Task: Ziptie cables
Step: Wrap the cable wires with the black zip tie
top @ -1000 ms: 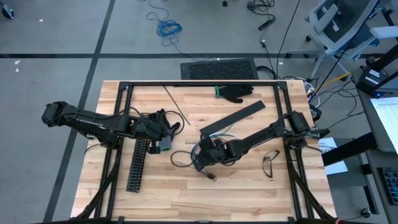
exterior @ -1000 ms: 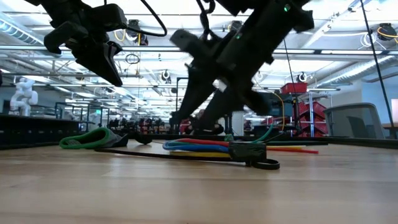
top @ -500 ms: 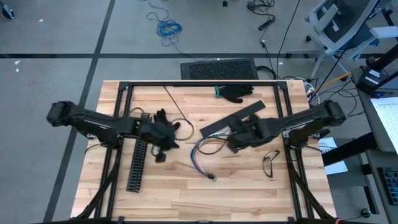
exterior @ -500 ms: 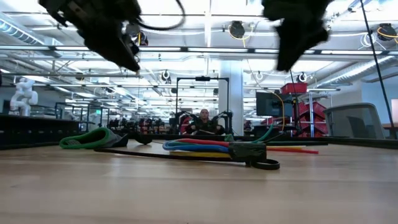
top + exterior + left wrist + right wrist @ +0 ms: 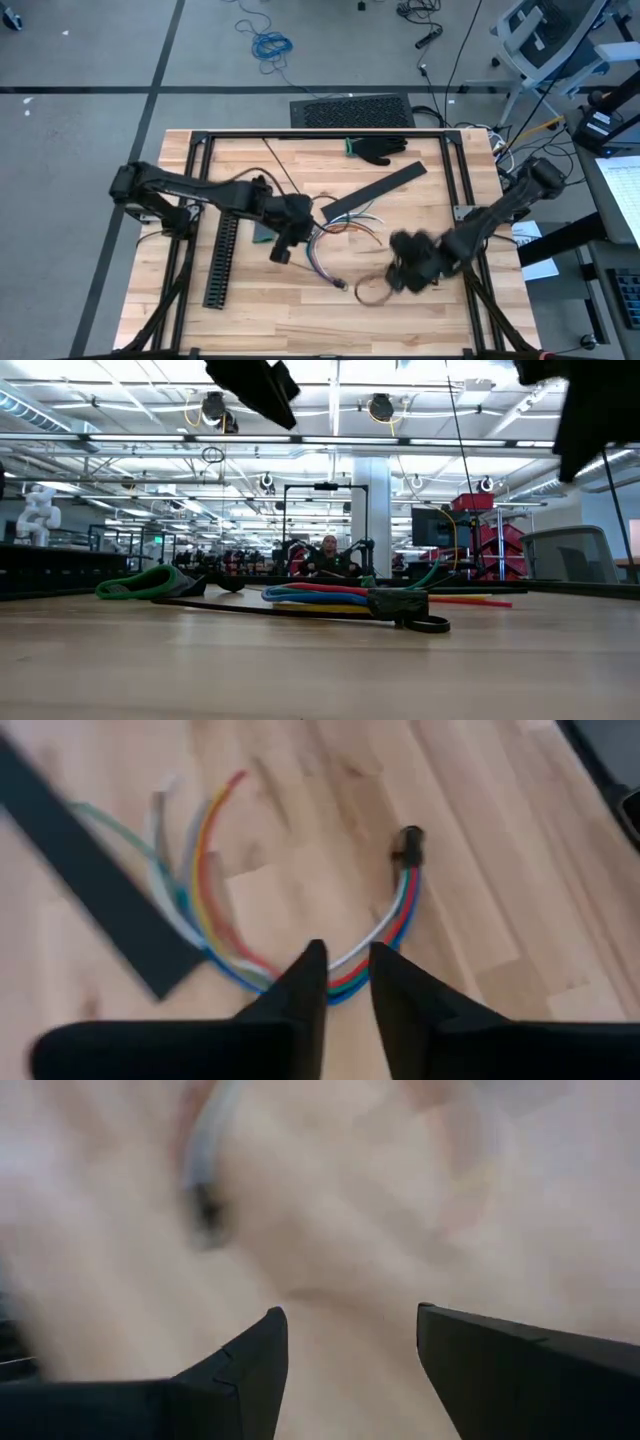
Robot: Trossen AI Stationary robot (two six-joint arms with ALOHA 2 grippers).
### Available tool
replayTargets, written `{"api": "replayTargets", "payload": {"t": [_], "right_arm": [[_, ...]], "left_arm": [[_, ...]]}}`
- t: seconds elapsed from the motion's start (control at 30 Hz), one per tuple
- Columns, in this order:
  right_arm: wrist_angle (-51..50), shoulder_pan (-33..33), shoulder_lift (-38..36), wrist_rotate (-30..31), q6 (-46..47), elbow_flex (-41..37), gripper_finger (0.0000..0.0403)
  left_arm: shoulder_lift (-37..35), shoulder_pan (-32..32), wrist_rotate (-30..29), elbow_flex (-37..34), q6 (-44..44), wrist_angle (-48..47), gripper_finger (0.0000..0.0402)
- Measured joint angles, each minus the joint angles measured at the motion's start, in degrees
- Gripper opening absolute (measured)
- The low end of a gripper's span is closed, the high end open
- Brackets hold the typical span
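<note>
Two tools hover empty: left tool [image 5: 347, 982] narrowly parted above the cables [image 5: 335, 243] lying mid-table [image 5: 290, 310], right tool [image 5: 350, 1342] wide; next, gather the bundle.

We saw two dark, jointed arms of slim black links and bulkier rounded joints. The left gripper [image 5: 347, 982] ended in two matte black fingers tapering to narrow tips; the right gripper [image 5: 350, 1342] had broader, flat-faced black fingers.
</note>
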Motion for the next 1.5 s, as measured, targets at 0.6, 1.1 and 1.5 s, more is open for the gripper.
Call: {"api": "replayTargets", "payload": {"t": [0.6,1.1,1.5], "right_arm": [[45.9,0.1,24.3,4.3,-3.7,-4.2,0.0208],[40.9,0.0,24.2,4.1,-12.2,-2.3,0.0208],[33.1,-2.8,24.9,4.0,-12.9,-2.1,0.0208]], "left_arm": [[5.9,-4.0,1.1,-6.5,-8.5,-0.6,0.0149],[6.1,-4.9,1.6,-8.1,-8.9,0.0,0.0149],[12.4,-4.4,0.3,-8.0,-0.9,16.1,0.0149]]}}
